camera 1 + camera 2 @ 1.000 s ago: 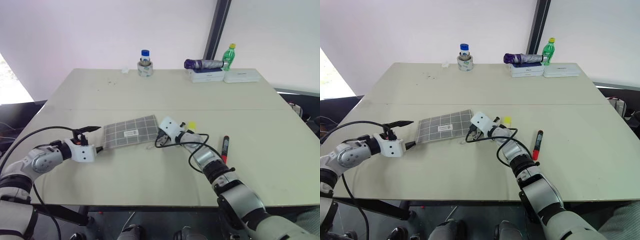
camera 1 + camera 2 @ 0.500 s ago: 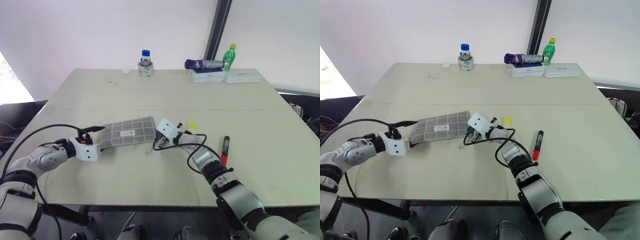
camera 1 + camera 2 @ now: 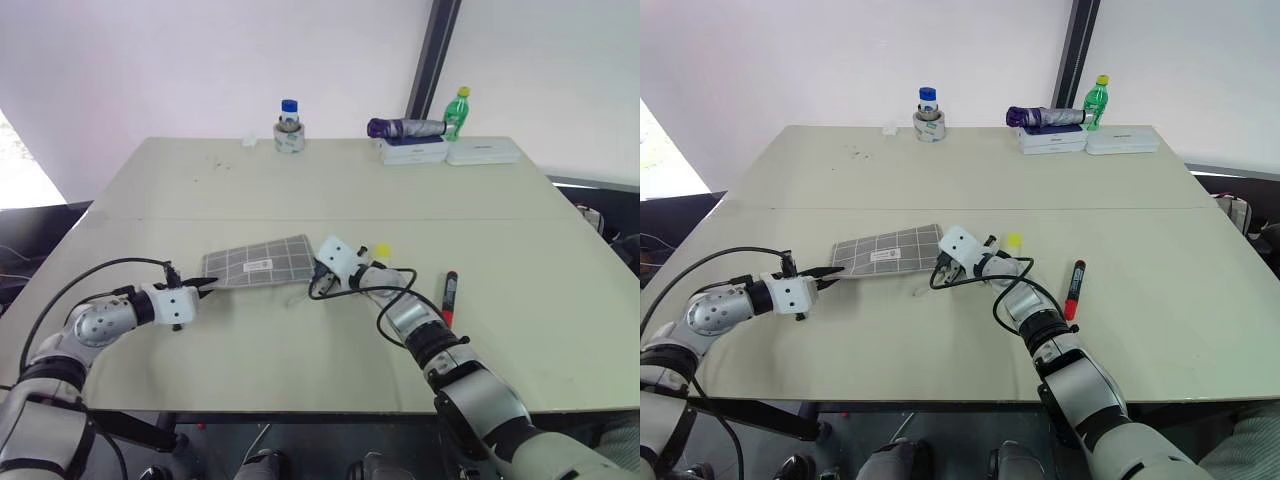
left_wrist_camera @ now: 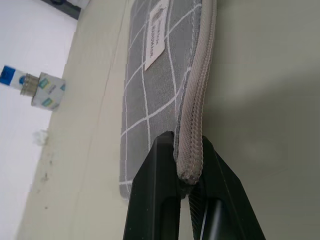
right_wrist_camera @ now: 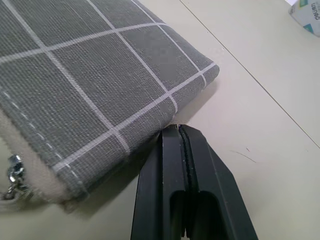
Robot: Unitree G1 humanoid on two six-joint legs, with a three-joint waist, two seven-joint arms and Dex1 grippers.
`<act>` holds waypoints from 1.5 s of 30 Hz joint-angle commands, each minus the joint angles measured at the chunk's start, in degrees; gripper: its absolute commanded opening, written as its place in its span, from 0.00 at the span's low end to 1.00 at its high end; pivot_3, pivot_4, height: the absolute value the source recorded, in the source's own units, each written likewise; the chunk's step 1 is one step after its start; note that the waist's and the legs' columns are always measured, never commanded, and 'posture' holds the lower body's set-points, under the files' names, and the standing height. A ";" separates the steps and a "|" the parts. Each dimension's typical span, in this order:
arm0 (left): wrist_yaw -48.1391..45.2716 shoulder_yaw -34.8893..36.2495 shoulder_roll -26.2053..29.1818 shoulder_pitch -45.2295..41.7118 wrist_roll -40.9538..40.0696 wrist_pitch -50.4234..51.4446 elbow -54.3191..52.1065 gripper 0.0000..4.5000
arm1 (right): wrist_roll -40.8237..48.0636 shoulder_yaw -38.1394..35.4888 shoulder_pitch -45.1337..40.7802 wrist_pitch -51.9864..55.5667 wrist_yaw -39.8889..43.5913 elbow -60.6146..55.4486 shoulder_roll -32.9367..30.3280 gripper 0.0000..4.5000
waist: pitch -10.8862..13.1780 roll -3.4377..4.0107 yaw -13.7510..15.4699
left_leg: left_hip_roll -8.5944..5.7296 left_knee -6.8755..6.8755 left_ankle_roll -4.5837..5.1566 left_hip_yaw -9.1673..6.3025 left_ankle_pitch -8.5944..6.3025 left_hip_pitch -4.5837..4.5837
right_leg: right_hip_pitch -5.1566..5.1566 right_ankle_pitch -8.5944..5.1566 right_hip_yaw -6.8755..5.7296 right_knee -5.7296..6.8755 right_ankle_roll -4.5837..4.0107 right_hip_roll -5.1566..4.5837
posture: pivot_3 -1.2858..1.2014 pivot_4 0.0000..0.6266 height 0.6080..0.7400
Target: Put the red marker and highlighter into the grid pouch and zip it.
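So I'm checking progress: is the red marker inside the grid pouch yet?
No, the red marker lies on the table, apart from the grid pouch.

No words clear enough to read. Small white label (image 4: 156, 33) on the flat grey fabric pouch with white grid lines (image 4: 150, 95) carries tiny print, too blurry. Letters on a white thing at one corner (image 5: 306, 8), cut off.

My two head cameras sit side by side, looking forward and down across the table (image 3: 330, 190) from its near edge to the back wall, both covering almost the same scene. My left wrist camera looks along its fingers (image 4: 157, 200), very close to the grid pouch (image 4: 160, 95) corner. My right wrist camera sits just as close at the pouch's other end. All four views share that pouch.
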 commanded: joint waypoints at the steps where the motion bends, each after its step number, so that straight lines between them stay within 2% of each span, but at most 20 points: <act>1: -7.89 4.58 -0.75 2.93 -11.35 13.47 -9.78 0.01 | 2.48 -2.85 -0.60 0.14 1.04 -5.92 -1.44 0.00 | 0.00 0.00 -0.05 | 0.00 0.01 0.00 -0.01 0.00 0.00 | 0.00 0.00 0.00 0.00 0.00 0.00 | 0.52 0.24 0.98; 4: -8.19 6.51 0.06 6.91 -13.26 22.42 -20.13 0.01 | 3.63 -4.46 -0.16 1.40 1.70 -10.57 -3.06 0.00 | 0.00 0.00 -0.15 | 0.01 0.00 0.00 -0.03 0.00 0.00 | 0.00 0.00 0.01 0.01 0.00 0.01 | 0.52 0.24 0.98; 9: -3.16 11.67 0.74 12.94 -14.58 40.59 -37.90 0.01 | 12.11 -10.10 2.26 7.91 6.60 -22.12 -5.13 0.00 | 0.00 -0.01 -0.16 | 0.02 -0.01 0.04 -0.11 -0.02 0.00 | 0.02 0.00 0.02 0.00 0.00 0.02 | 0.52 0.24 0.98; 11: -1.18 13.39 0.36 15.29 -15.33 48.40 -45.98 0.00 | 17.32 -11.97 5.14 12.76 11.05 -28.28 -6.16 0.12 | 0.00 -0.02 -0.02 | 0.02 -0.02 0.11 -0.13 -0.06 0.00 | 0.05 0.00 0.02 0.00 0.00 0.02 | 0.52 0.24 0.98; 13: -0.15 14.41 0.14 17.32 -15.50 54.39 -52.38 0.00 | 20.04 -12.80 7.64 16.93 12.53 -33.12 -6.63 0.30 | 0.00 -0.02 0.09 | 0.02 -0.02 0.12 -0.16 -0.07 0.00 | 0.08 0.00 0.01 -0.04 0.00 0.02 | 0.52 0.24 0.98; 17: 3.42 16.01 -1.51 20.01 -14.84 62.85 -61.70 0.00 | 23.99 -11.64 14.79 28.42 11.31 -45.48 -5.44 0.75 | 0.00 -0.02 0.05 | 0.02 -0.05 0.10 -0.19 -0.06 0.01 | 0.07 0.00 0.00 -0.03 0.00 0.02 | 0.52 0.24 0.98; 19: 4.41 15.95 -2.39 20.81 -14.10 64.64 -64.21 0.00 | 23.40 -9.88 17.22 30.53 8.89 -48.95 -3.60 0.99 | 0.00 -0.02 -0.02 | 0.03 -0.07 0.06 -0.23 -0.04 0.03 | 0.08 0.00 -0.01 -0.01 0.00 0.03 | 0.52 0.24 0.98; 22: 5.33 16.15 -4.20 21.31 -14.69 66.98 -66.78 0.00 | 21.39 -7.98 18.54 31.01 5.54 -49.94 -1.37 0.99 | 0.00 -0.02 -0.09 | 0.04 -0.10 0.03 -0.23 -0.03 0.06 | 0.07 0.00 -0.01 -0.01 0.00 0.06 | 0.52 0.24 0.98; 30: 4.94 16.57 -5.63 21.64 -15.39 69.40 -70.37 0.00 | 22.58 -9.86 16.40 33.05 -1.51 -43.67 4.69 0.99 | 0.00 -0.04 0.18 | 0.03 -0.07 0.02 -0.23 -0.02 0.05 | 0.09 0.00 -0.01 -0.02 0.00 0.05 | 0.52 0.24 0.98; 41: 4.70 16.40 -5.74 21.35 -14.75 69.29 -69.71 0.00 | 24.14 -11.44 11.41 29.83 -2.00 -35.90 8.09 0.99 | 0.00 -0.04 0.09 | 0.03 -0.12 0.01 -0.23 -0.02 0.05 | 0.07 0.00 -0.01 -0.03 0.00 0.06 | 0.52 0.24 0.98; 44: 4.96 16.11 -5.94 21.19 -14.38 68.96 -69.58 0.00 | 25.23 -11.60 11.93 31.06 -1.07 -36.80 7.87 0.82 | 0.00 -0.03 0.05 | 0.03 -0.13 0.01 -0.23 -0.02 0.05 | 0.07 0.00 -0.01 -0.04 0.00 0.05 | 0.52 0.24 0.98; 45: 4.94 16.05 -5.97 21.18 -14.34 68.88 -69.55 0.00 | 25.26 -11.49 12.09 30.99 -1.03 -37.03 7.76 0.72 | 0.00 -0.04 0.03 | 0.03 -0.13 0.01 -0.23 -0.02 0.05 | 0.07 0.00 -0.01 -0.04 0.00 0.06 | 0.52 0.24 0.98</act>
